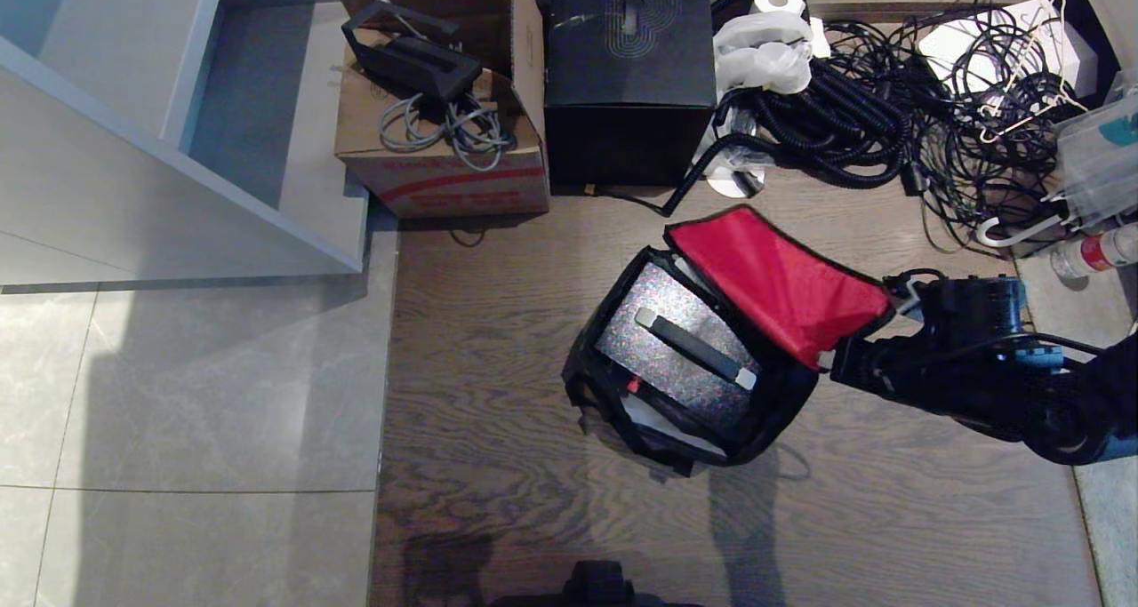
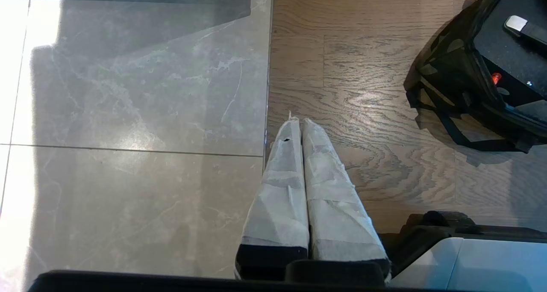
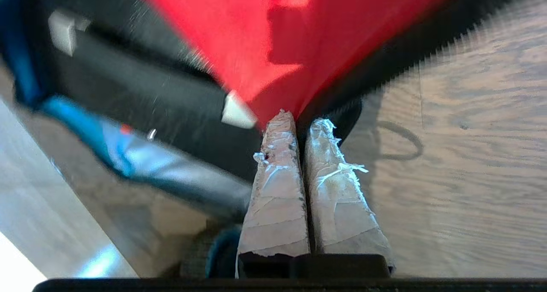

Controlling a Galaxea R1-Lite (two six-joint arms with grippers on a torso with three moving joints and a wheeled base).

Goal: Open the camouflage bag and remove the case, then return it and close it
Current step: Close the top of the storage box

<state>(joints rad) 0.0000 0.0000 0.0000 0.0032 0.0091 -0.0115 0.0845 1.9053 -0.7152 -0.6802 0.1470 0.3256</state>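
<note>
Pinching bag lid [image 3: 273, 39], right gripper [image 3: 299, 123], wrist-view detail

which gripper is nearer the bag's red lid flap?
Right. The right gripper is shut on the corner of the red lid flap. The left gripper hangs shut over bare floor, apart from the camouflage bag.

Head looks down; wrists share the camouflage bag [image 1: 685, 358].

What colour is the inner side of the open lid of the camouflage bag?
Bright red, with a black edge. The lid of the camouflage bag shows best in the head view.
</note>
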